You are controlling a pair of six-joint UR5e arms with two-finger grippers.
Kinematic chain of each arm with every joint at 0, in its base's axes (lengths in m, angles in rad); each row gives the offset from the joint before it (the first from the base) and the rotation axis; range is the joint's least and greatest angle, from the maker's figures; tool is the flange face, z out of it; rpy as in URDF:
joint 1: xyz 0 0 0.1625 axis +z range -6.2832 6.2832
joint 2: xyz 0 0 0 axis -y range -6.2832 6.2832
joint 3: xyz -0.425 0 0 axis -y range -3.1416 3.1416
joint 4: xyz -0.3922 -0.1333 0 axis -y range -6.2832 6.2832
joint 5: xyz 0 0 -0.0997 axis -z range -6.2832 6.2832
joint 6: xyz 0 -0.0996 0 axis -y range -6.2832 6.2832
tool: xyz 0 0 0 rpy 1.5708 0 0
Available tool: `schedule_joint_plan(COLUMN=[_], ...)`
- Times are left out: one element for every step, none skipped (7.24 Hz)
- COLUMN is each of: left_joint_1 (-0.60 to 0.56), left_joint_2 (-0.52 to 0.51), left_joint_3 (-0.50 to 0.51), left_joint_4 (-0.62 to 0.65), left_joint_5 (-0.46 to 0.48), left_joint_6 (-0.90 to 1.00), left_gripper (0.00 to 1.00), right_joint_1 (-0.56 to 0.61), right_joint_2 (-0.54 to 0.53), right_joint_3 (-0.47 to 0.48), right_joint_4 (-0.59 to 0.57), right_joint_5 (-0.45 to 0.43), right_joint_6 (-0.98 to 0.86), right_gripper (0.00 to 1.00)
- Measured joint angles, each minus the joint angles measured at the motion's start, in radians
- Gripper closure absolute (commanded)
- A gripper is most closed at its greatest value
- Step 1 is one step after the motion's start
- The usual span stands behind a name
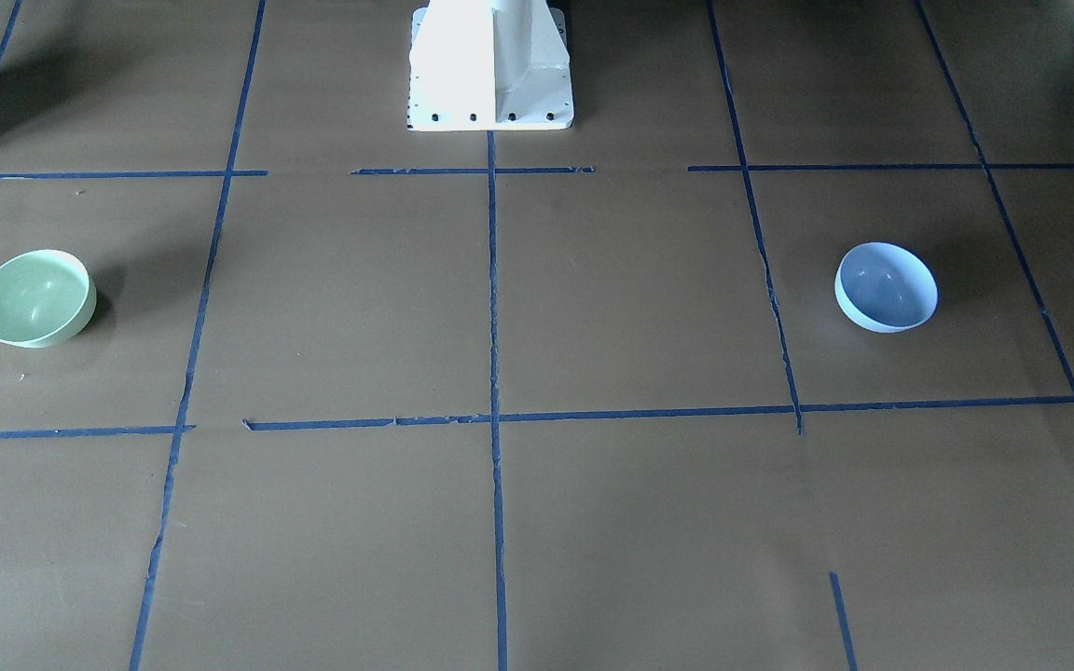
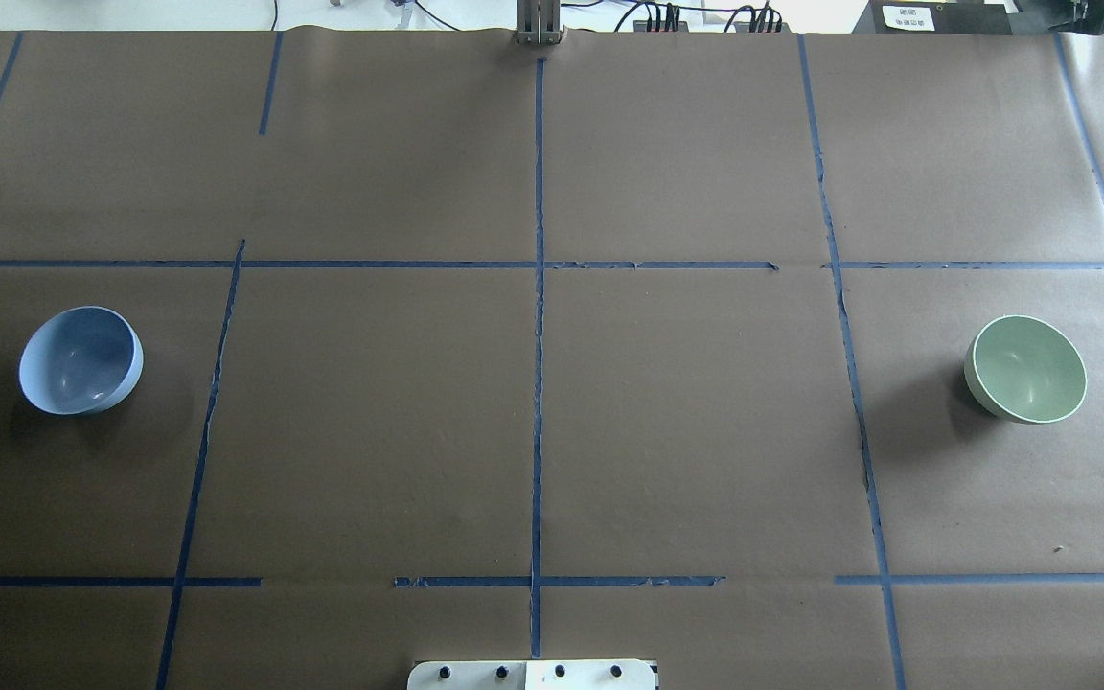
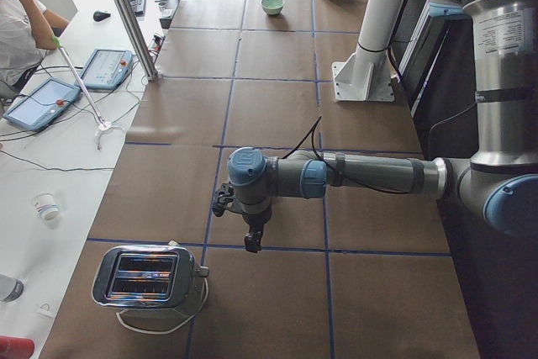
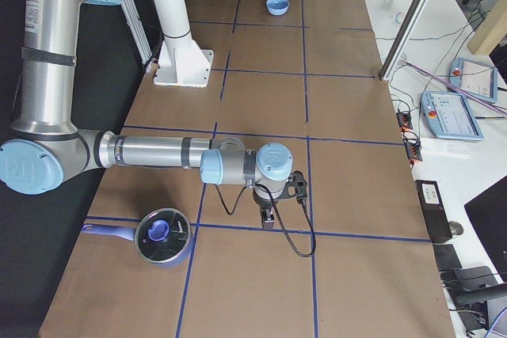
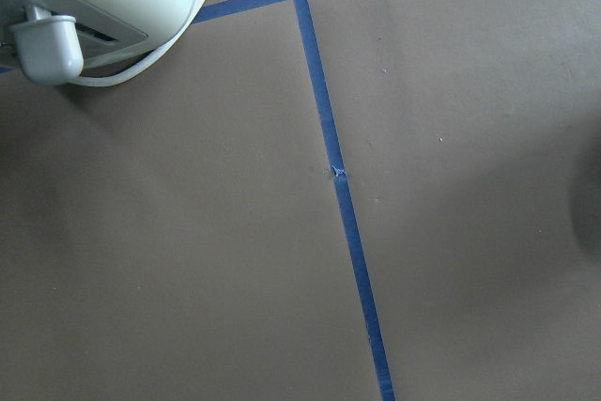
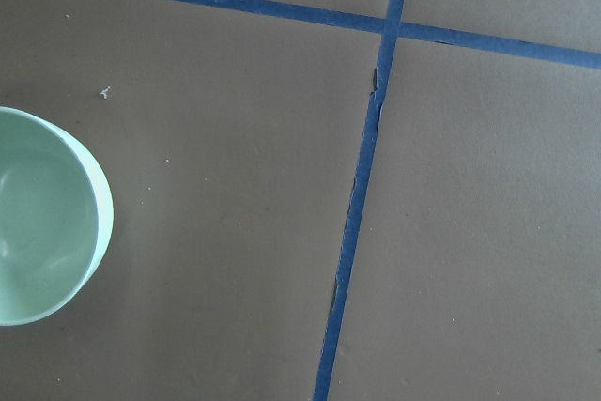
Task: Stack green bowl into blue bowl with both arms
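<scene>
The green bowl (image 1: 34, 298) stands upright on the brown table, on the robot's right; it also shows in the overhead view (image 2: 1026, 369) and at the left edge of the right wrist view (image 6: 42, 218). The blue bowl (image 1: 886, 287) stands upright on the robot's left (image 2: 80, 360). The two bowls are far apart. My left gripper (image 3: 250, 244) and my right gripper (image 4: 269, 218) show only in the side views, each hanging over the table at its own end. I cannot tell whether either is open or shut. Neither touches a bowl.
A toaster (image 3: 147, 277) with a white cable stands at the table's left end, near the left gripper. A blue lidded pot (image 4: 162, 237) stands at the right end. The white pedestal base (image 1: 490, 65) stands at the robot's side. Blue tape lines grid the table.
</scene>
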Motion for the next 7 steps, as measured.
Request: schedule_joint_plan(left_joint_1=[0.001, 0.001, 0.001, 0.004, 0.006, 0.007, 0.006], left_joint_2=[-0.001, 0.0, 0.001, -0.002, -0.028, -0.087, -0.142], left_joint_3=[0.005, 0.011, 0.014, 0.011, 0.012, 0.027, 0.045], left_joint_4=[-0.002, -0.002, -0.002, -0.004, -0.019, -0.048, -0.073], left_joint_5=[0.002, 0.004, 0.006, 0.007, 0.006, 0.003, -0.01], left_joint_6=[0.0, 0.0, -0.002, -0.005, -0.009, -0.01, -0.018], left_gripper=[0.0, 0.0, 0.0, 0.0, 0.0, 0.0, 0.0], right_joint_1=[0.0, 0.0, 0.0, 0.0, 0.0, 0.0, 0.0], right_joint_2=[0.0, 0.001, 0.003, 0.006, 0.006, 0.004, 0.002], right_joint_3=[0.001, 0.003, 0.005, 0.007, 0.011, 0.013, 0.014], right_joint_4=[0.0, 0.0, 0.0, 0.003, 0.013, 0.03, 0.041], right_joint_5=[0.0, 0.0, 0.0, 0.0, 0.0, 0.0, 0.001], right_joint_6=[0.0, 0.0, 0.001, 0.001, 0.002, 0.003, 0.005], right_gripper=[0.0, 0.0, 0.0, 0.0, 0.0, 0.0, 0.0])
